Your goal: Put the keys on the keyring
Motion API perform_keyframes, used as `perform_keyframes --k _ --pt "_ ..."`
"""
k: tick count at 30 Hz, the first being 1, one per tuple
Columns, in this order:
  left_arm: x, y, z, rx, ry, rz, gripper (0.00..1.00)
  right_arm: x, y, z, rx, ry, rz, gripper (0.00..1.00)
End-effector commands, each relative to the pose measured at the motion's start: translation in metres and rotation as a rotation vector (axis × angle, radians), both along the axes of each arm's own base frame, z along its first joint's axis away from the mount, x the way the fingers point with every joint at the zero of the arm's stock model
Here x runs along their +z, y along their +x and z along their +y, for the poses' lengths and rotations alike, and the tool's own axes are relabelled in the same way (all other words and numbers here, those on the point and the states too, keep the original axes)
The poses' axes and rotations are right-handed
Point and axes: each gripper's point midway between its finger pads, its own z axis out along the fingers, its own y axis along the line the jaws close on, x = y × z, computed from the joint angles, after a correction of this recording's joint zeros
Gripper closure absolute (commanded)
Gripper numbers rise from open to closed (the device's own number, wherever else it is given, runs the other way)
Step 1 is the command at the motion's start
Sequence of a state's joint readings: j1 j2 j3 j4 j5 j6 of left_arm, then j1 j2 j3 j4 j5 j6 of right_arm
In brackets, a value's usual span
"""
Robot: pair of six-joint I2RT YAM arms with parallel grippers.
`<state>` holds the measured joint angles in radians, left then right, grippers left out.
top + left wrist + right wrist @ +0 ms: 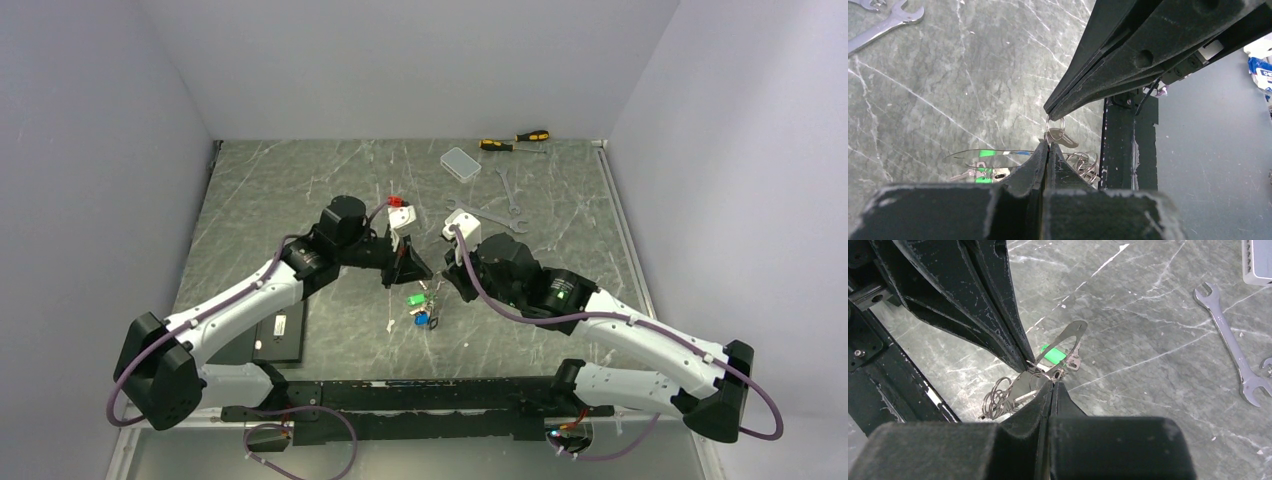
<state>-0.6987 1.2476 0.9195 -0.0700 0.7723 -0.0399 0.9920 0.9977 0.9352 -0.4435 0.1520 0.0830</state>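
Both grippers meet tip to tip above the keys [420,306], a small heap with a green-headed key [414,299] and a blue-headed key [435,320]. My left gripper [1048,145] is shut on the bottom of a small silver split ring [1054,125], and a silver key [1067,140] hangs from that ring. My right gripper [1052,383] is shut on the same ring's other side. The keyring [1071,330], a thin silver loop, lies just beyond with the green key [1053,355] by it. It also shows in the left wrist view [960,153]. Several linked small rings [994,397] hang below the grippers.
Two silver wrenches [497,215] [508,190] lie behind the right arm. A clear plastic box [461,163] and two screwdrivers [515,140] lie at the back. A black flat device [281,335] sits by the left arm. A black frame [1120,145] runs along the near edge.
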Motion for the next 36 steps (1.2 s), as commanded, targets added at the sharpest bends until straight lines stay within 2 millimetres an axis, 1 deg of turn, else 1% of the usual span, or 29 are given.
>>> perform_keyframes --k 1,8,16,22,29,36 --pt "0.040 0.005 -0.001 0.007 -0.110 -0.093 1.00 0.001 -0.001 -0.007 -0.026 0.006 -0.004 1.00" --pt "0.040 0.005 0.000 0.005 -0.114 -0.099 1.00 0.003 -0.002 -0.006 -0.025 0.021 -0.002 1.00" --pt "0.040 0.003 0.001 -0.009 -0.117 -0.107 1.00 0.014 0.002 -0.005 -0.039 0.037 -0.015 1.00" --pt "0.040 -0.001 0.001 -0.028 -0.120 -0.114 1.00 0.026 0.006 -0.004 -0.063 0.079 -0.036 1.00" --pt "0.040 -0.004 0.001 -0.046 -0.125 -0.112 1.00 0.032 0.009 0.003 -0.059 0.101 -0.043 1.00" --pt "0.041 -0.004 0.002 -0.045 -0.124 -0.116 1.00 0.046 0.010 0.002 -0.063 0.137 -0.071 1.00"
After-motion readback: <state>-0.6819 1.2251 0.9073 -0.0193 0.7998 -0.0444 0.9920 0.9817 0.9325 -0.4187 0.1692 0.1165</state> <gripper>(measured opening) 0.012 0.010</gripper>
